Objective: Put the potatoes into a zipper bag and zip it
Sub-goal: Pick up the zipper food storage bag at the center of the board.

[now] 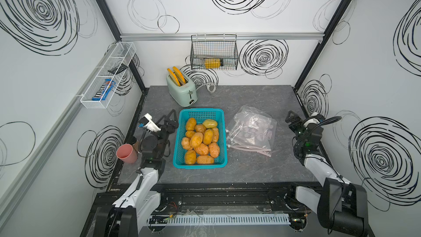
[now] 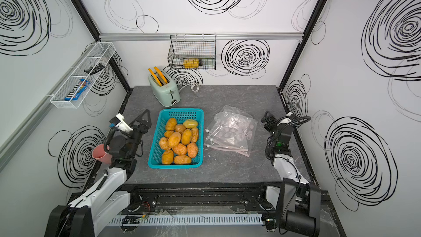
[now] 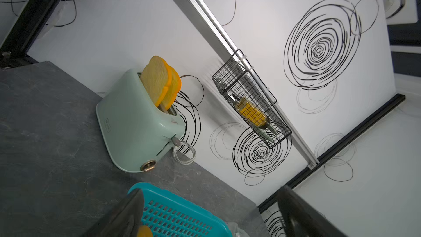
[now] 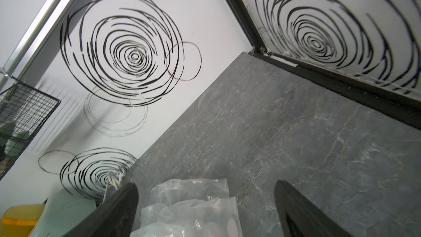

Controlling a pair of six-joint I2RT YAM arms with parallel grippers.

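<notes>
Left wall: we see a long white wire shelf [image 1: 107, 76] with a blue candy packet [image 1: 103, 90] in it.
Cup: a pink plastic cup [image 1: 126, 153] stands by the left edge of the grey stone-patterned table [image 1: 250, 169], beside the left arm.
Left gripper: the left gripper [image 1: 169, 115] hovers just left of the basket's far corner. Its black fingers are spread wide and hold nothing.
Toaster: a mint-green toaster [image 1: 182, 92] sits at the back, with two orange toast slices [image 1: 176, 75] standing in its slots.
Basket: a teal perforated plastic basket [image 1: 200, 111] sits mid-table.
Potatoes: the orange-brown oval potatoes [image 1: 201, 140] all lie piled inside the teal basket. One paler yellow-green potato [image 1: 210, 123] lies at the pile's far side.
Back wall: a black wire basket [image 1: 214, 52] hangs there, holding a yellow object we cannot identify.
Bags: clear plastic zipper bags [image 1: 252, 128] lie crumpled on the table just right of the teal basket.
Right gripper: the right gripper [image 1: 291, 115] hangs near the table's right edge, clear of the bags. Its fingers stand wide apart and hold nothing.
</notes>
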